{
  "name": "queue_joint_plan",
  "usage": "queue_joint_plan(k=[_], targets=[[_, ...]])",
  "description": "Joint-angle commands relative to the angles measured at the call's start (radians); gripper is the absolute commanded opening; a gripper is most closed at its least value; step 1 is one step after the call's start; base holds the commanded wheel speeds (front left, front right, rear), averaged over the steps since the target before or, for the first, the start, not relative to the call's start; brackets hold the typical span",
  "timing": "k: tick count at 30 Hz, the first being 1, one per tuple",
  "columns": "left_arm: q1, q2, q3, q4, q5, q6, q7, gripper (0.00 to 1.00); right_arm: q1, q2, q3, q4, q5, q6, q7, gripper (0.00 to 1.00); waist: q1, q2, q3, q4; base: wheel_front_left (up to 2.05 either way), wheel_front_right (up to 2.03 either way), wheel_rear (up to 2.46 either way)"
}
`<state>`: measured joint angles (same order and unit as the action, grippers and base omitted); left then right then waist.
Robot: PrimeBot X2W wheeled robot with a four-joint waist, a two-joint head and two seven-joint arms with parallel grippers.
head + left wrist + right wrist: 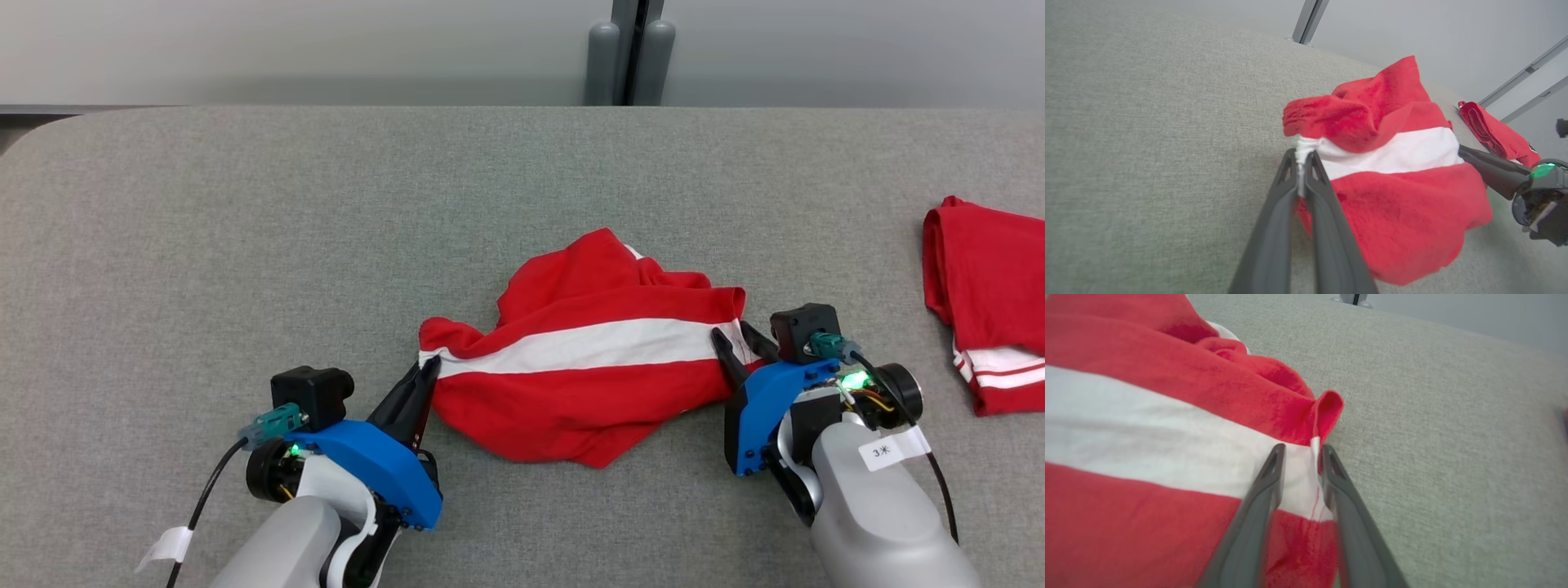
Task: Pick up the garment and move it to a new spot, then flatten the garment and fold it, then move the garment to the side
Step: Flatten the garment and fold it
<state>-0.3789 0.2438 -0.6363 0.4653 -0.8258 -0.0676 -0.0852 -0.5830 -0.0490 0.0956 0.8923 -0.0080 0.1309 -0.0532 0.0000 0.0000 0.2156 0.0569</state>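
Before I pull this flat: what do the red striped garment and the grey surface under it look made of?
The garment looks like soft knit, perhaps cotton, matte: it slumps in loose folds and looks faintly fuzzy close up. The surface looks like grey woven upholstery cloth, matte, with a fine speckled weave; what lies beneath cannot be told.

Crumpled red garment (588,384) with white band, possibly a shirt, mid grey tabletop (245,245)

Grey felt table (245,245) — a second red cloth (988,302) lies far right.
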Motion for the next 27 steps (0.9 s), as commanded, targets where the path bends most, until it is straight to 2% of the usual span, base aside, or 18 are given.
queue_joint_plan(k=[1,13,21,27], targets=[[0.003,0.002,-0.006,-0.005,0.0,0.004,0.0,0.0,0.017,-0.003,-0.006,0.001,-0.008,0.0,0.006,0.42,0.0,0.0,-0.001,0.002,0.0,0.0,0.0],[0.009,0.011,-0.009,-0.014,-0.006,0.011,0.008,0.0,0.031,-0.003,-0.062,-0.052,-0.055,0.0,-0.021,0.44,0.0,0.0,0.0,0.002,0.0,0.0,0.0],[0.005,0.015,-0.01,-0.022,-0.008,0.014,0.009,0.0,0.036,-0.003,-0.027,-0.085,-0.021,0.0,0.009,0.45,0.0,0.0,0.007,0.001,0.0,0.0,0.0],[-0.009,0.016,-0.012,-0.023,-0.007,0.013,0.007,0.0,0.014,-0.003,-0.061,-0.057,-0.038,0.0,0.037,0.44,0.0,0.0,0.02,0.009,0.0,0.0,0.0]])
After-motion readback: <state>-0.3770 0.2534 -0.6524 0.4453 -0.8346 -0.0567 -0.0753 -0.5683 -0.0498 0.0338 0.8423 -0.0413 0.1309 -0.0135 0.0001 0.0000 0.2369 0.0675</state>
